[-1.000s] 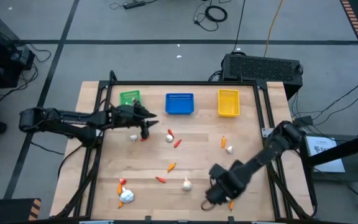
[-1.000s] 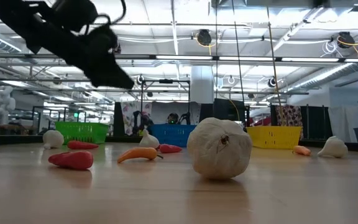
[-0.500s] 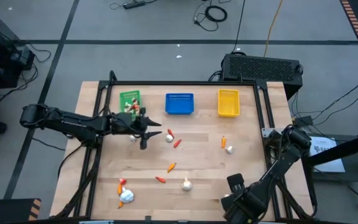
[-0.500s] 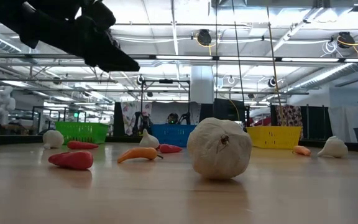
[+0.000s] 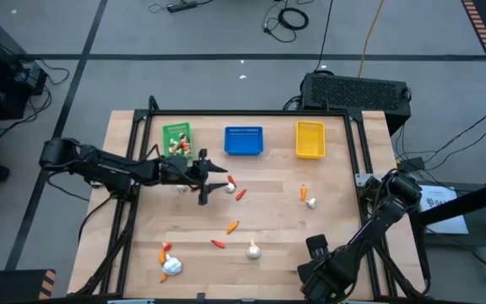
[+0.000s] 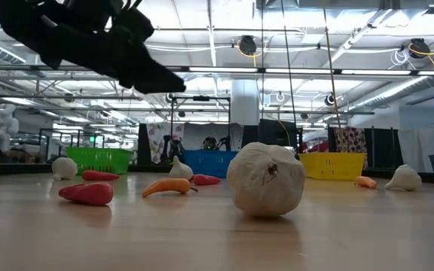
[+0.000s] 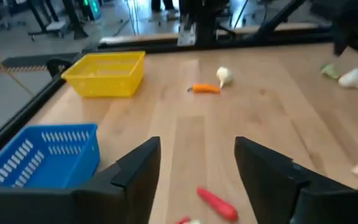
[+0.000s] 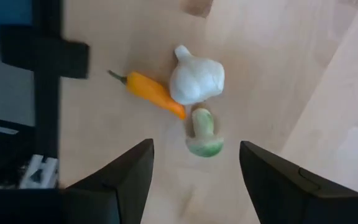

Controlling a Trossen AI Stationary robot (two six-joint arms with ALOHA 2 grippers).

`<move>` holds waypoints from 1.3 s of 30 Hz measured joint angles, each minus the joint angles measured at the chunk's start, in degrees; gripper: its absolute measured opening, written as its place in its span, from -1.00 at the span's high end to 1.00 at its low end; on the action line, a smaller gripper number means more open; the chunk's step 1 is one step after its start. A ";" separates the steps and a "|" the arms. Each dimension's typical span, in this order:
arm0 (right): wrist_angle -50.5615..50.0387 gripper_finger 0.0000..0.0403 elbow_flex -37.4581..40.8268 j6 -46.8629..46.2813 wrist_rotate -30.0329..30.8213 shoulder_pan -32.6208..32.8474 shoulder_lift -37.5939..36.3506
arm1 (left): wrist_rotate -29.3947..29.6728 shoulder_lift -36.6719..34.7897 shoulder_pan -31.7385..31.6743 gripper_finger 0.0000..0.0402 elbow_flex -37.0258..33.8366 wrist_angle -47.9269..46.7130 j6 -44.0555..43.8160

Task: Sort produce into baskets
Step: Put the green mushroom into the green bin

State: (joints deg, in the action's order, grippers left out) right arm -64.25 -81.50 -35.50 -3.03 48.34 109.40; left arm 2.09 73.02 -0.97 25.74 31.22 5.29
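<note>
Nearest the front edge of the pale wooden table (image 5: 268,211), the right gripper (image 5: 315,274) hangs with its fingers spread and nothing between them; its wrist camera looks down on a white garlic-like bulb (image 8: 196,79), a small orange pepper (image 8: 150,93) touching it, and a little green-capped mushroom piece (image 8: 204,139) just beside both. Out in the middle lie more toy bits: another white bulb (image 5: 254,249), a red pepper (image 5: 218,243) and an orange piece (image 5: 234,226). Farther back, the left gripper (image 5: 212,177) is also wide open and empty, hovering near a white bulb (image 5: 230,187) and a slim red pepper (image 5: 241,193). Along the far edge sit the green plastic basket (image 5: 176,135), which already seems to hold some bits, the blue plastic basket (image 5: 244,140) and the yellow plastic basket (image 5: 310,139). Looks like the right arm is lining up a pick, so it's probably best to come straight down with the fingers straddling just one item, since the bulb and pepper lie close together and a sloppy close could nudge either away.
</note>
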 joint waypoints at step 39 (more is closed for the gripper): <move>9.01 0.60 10.29 -7.18 0.00 -1.62 0.04 | -0.11 0.62 0.00 -0.19 -0.01 3.93 -0.02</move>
State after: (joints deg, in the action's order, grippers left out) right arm -55.24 -71.21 -42.68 -3.03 46.72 109.45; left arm 1.98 73.65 -0.97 25.74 35.15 5.28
